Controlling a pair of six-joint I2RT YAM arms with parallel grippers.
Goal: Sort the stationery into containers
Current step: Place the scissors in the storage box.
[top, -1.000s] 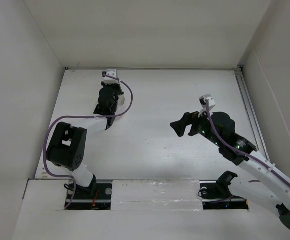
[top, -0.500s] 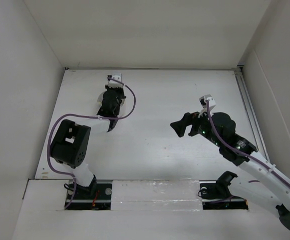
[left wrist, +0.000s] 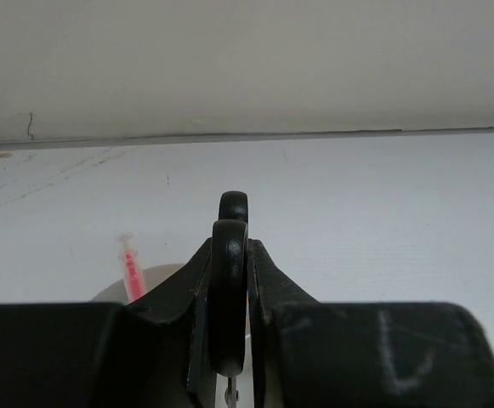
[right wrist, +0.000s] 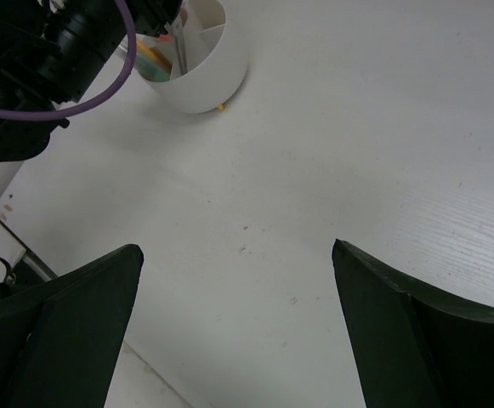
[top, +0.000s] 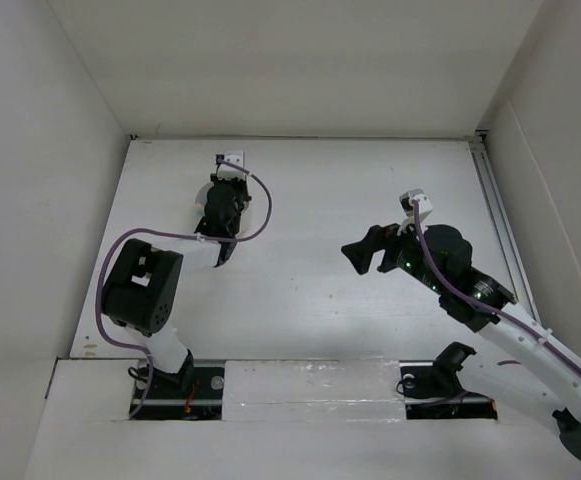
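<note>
My left gripper (left wrist: 232, 255) is shut on the black handle loops of the scissors (left wrist: 229, 297), which stand on edge between the fingers. In the top view it (top: 224, 205) hangs over the white cup (top: 203, 194) and hides most of it. The right wrist view shows the cup (right wrist: 206, 70) with its inner dividers, a grey scissor blade (right wrist: 178, 49) pointing down into it, and yellow and green stationery (right wrist: 152, 58) inside. A pink pen (left wrist: 130, 270) sticks up from the cup rim (left wrist: 110, 293). My right gripper (top: 356, 256) is open and holds nothing, hovering mid-table (right wrist: 238, 255).
A small yellowish bit (right wrist: 222, 106) lies against the cup's base. White walls close the table at the back (left wrist: 247, 68) and on both sides. A metal rail (top: 495, 210) runs along the right edge.
The left gripper with the scissors has come down slightly over the cup. The right arm has not moved.
</note>
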